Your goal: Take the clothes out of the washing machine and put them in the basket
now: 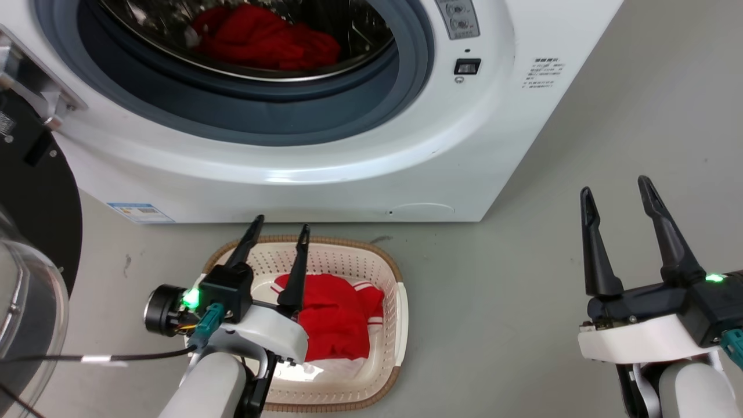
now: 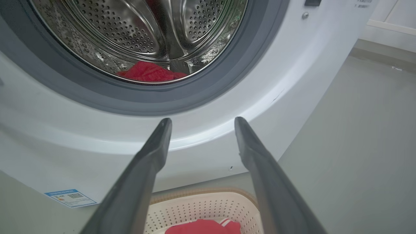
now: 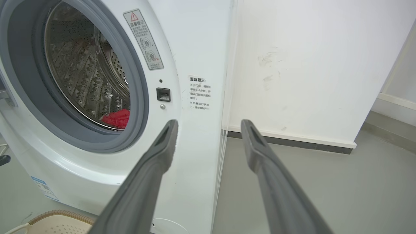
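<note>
Left gripper (image 1: 282, 223): fingers spread wide, nothing held; poised above basket (image 1: 400, 302) at 7 o'clock of head view, tips aimed toward 12.
Right gripper (image 1: 615, 184): fingers wide apart, empty; over bare floor (image 1: 499, 290) at 4 o'clock, well clear of basket.
Basket contents: one red garment (image 1: 334, 316) with white trim, lying loose inside.
Basket position: on floor, just at 6 o'clock of washing machine (image 1: 325, 168).
Drum (image 2: 130, 35): at 12 o'clock; second red garment (image 1: 264, 38) bunched at bottom, untouched.
Door (image 1: 29, 302): open, at 9 o'clock.
Progress: judged about halfway; one piece delivered, at least one left to fetch.
Caveat: drum depths partly hidden, count uncertain.
</note>
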### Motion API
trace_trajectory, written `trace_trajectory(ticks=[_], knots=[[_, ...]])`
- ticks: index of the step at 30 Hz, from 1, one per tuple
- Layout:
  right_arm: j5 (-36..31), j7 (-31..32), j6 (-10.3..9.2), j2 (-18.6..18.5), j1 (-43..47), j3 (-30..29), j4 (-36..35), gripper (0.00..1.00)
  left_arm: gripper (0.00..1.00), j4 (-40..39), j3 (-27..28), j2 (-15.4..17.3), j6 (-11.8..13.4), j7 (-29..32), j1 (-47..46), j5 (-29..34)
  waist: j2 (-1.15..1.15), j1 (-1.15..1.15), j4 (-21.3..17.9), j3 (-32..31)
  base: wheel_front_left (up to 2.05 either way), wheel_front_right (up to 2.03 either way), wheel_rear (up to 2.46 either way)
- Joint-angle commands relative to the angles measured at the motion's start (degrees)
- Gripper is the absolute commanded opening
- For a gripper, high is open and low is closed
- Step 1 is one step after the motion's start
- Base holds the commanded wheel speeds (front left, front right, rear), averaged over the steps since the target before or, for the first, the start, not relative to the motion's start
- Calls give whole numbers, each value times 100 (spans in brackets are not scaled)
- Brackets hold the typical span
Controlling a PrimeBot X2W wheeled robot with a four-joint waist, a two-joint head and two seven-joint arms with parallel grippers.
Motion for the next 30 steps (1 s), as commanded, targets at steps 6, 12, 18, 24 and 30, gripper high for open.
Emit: trace_trajectory(ticks=[6, 12, 18, 24, 30], knots=[[26, -11, -6, 6, 207, 45, 42, 100, 100, -858, 654, -165, 183, -15, 472, 296, 0, 1, 12, -360, 0, 0, 0], [50, -11, -6, 7, 219, 131, 37, 100, 100, -1181, 1182, -225, 122, -15, 447, 482, 0, 1, -77, -424, 0, 0, 0], [100, -12, -6, 7, 46, 188, -32, 100, 100, -860, 1468, -210, -21, -15, -134, 516, 0, 1, -283, -179, 0, 0, 0], [177, -11, -5, 8, -219, 230, -115, 100, 100, -59, 1611, -11, -186, 73, -1274, 489, 0, 1, -593, 354, 0, 0, 0], [357, -11, -6, 8, -529, 190, -179, 100, 100, 848, 1560, 325, -338, 456, -2664, 666, 0, 1, -962, 1028, 0, 0, 0]])
